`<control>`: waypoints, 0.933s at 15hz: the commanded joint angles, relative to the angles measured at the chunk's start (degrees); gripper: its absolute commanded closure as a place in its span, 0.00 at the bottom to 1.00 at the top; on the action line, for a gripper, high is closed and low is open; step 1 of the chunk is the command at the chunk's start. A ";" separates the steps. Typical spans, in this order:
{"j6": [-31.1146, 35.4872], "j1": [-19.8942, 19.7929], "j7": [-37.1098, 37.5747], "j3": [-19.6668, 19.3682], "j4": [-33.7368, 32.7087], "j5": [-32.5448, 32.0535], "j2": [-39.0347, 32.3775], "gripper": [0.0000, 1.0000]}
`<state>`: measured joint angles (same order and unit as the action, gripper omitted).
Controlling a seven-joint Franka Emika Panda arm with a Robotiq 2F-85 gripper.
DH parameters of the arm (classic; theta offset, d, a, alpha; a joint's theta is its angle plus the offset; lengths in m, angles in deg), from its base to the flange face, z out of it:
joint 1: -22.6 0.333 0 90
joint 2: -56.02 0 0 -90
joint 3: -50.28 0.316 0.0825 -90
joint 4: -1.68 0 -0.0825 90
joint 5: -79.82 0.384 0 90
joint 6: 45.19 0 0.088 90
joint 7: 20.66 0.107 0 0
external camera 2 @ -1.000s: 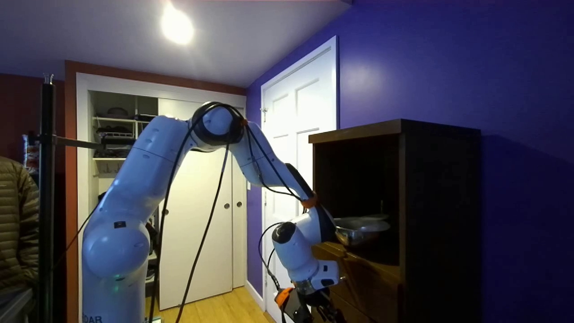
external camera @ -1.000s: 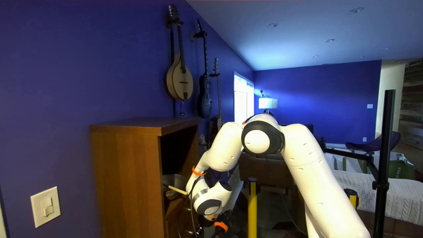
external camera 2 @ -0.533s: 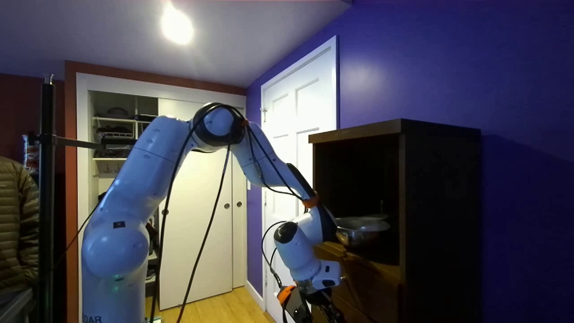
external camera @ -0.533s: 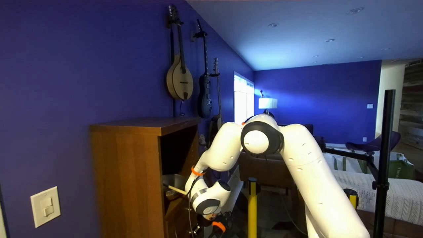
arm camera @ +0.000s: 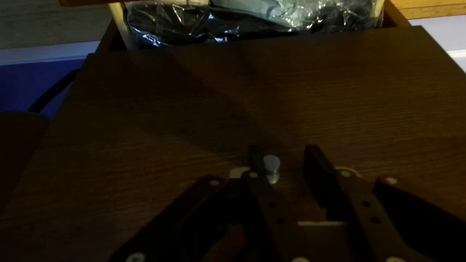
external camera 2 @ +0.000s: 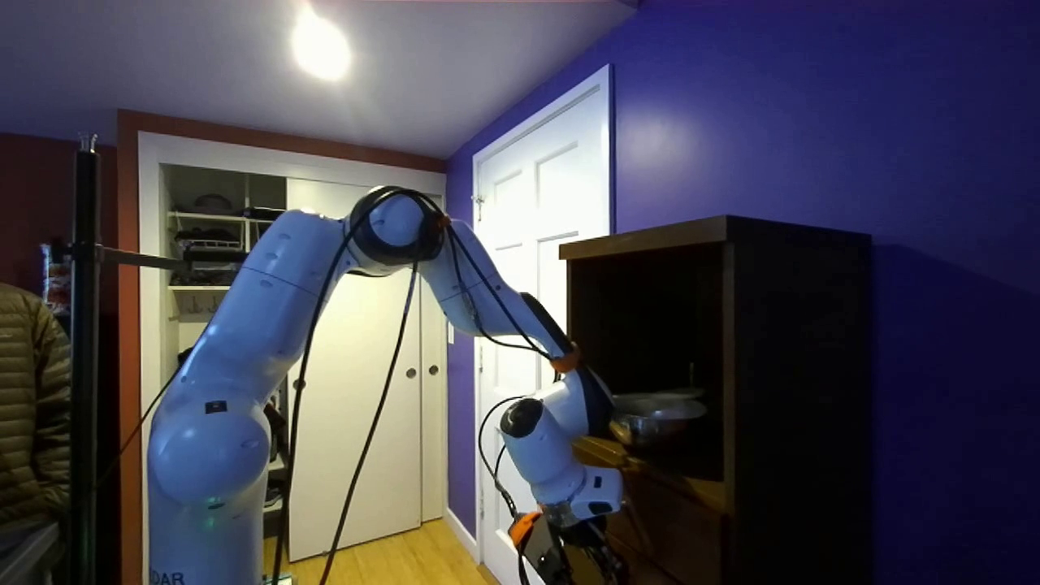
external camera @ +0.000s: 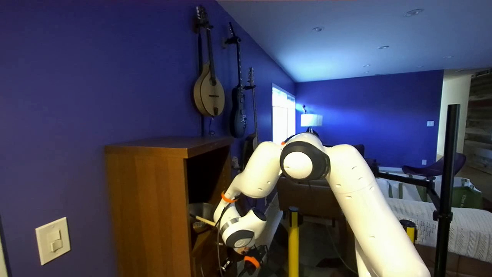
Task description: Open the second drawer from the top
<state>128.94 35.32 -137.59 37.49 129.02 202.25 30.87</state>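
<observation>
Blue wall (external camera 2: 731, 138) ran behind the cabinet (external camera: 150, 207), and my wrist view showed what I took to be the second drawer (arm camera: 225, 105), below the open compartment (external camera 2: 642, 325), flat-fronted and slightly open. The gripper (arm camera: 284, 154) stood with its jaws parted, a small round knob (arm camera: 272, 166) showing between them, though from afar I couldn't tell whether they touched it. I judged the drawer rigid and likely heavy, its face too smooth to grip, so the probably slick knob wanted a firm, centred pinch and a slow, straight pull.
</observation>
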 commanded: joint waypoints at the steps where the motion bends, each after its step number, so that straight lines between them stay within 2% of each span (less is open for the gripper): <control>1: -0.58 -0.57 -0.09 -0.43 -0.83 -0.76 -0.22 0.95; 3: -0.37 -0.71 -0.03 -0.64 -0.88 -1.01 -0.39 1.00; 5: 0.16 -1.39 0.66 0.34 0.38 -4.02 -0.01 0.96; 8: -0.25 -4.13 6.34 3.21 6.02 -17.12 2.85 0.96; 10: -1.71 -5.46 9.91 3.51 10.85 -26.05 5.93 0.96; 13: -3.57 -7.84 17.02 3.02 16.94 -38.44 10.60 0.96; 14: -4.37 -6.48 19.07 0.55 18.96 -41.23 12.18 0.96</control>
<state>126.35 29.99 -122.62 40.38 138.82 171.11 36.91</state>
